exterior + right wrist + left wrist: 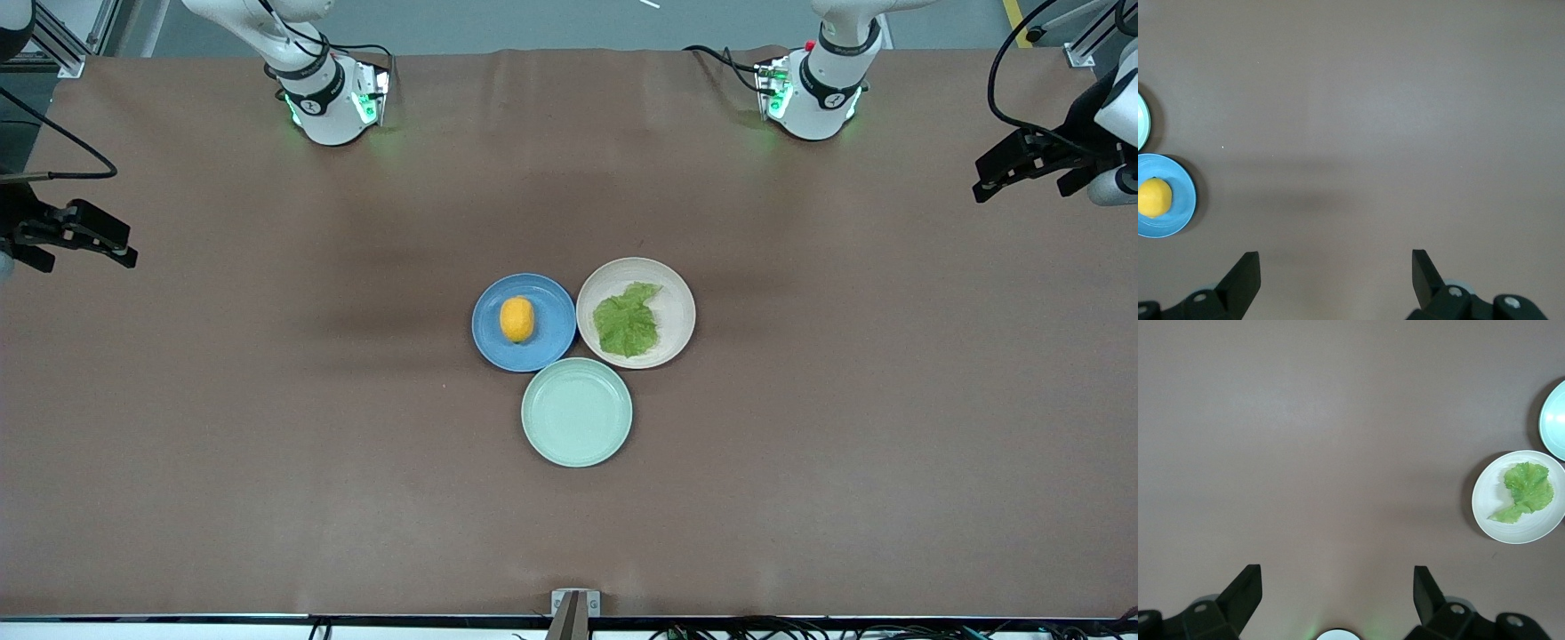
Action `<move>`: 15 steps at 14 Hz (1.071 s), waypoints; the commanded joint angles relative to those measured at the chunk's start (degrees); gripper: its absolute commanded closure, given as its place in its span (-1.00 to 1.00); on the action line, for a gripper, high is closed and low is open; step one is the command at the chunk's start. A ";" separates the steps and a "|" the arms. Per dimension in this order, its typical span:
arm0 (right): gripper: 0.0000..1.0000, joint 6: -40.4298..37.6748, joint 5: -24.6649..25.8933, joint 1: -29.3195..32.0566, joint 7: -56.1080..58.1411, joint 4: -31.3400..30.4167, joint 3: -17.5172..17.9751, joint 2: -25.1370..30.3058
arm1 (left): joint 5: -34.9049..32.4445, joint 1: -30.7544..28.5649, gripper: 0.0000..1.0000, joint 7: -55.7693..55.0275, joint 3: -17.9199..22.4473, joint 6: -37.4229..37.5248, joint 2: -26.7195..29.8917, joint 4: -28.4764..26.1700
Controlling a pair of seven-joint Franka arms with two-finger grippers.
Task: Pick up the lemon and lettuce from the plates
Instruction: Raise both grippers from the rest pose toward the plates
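Observation:
The lemon (516, 319) lies on the blue plate (547, 342). The lettuce (628, 322) lies flat on the beige plate (677, 311) beside it, toward the left arm's end. My left gripper (982, 182) hangs open and empty over bare table at the left arm's end. Its wrist view shows its open gripper (1338, 577), the lettuce (1525, 490) and the beige plate (1491, 513). My right gripper (124, 251) hangs open and empty over the right arm's end. Its wrist view shows its open gripper (1336, 257), the lemon (1154, 198) and the blue plate (1178, 213).
An empty pale mint-green plate (577, 412) touches both plates, nearer to the front camera; it also shows in the left wrist view (1555, 420) and the right wrist view (1141, 120). The brown table cover (267, 400) spreads wide around the plates.

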State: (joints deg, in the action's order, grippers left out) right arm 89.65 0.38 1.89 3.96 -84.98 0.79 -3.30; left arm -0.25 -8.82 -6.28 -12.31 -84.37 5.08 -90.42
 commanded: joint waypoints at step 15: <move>-1.00 3.42 0.15 -17.70 -7.47 -0.36 0.71 -4.26 | 2.18 1.26 -1.00 -15.25 -4.38 -0.26 -8.86 -1.94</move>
State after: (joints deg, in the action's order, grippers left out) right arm 91.98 0.23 -14.02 -2.11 -85.23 1.92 -6.16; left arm 1.12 -8.03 -19.95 -15.76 -82.73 -3.14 -91.39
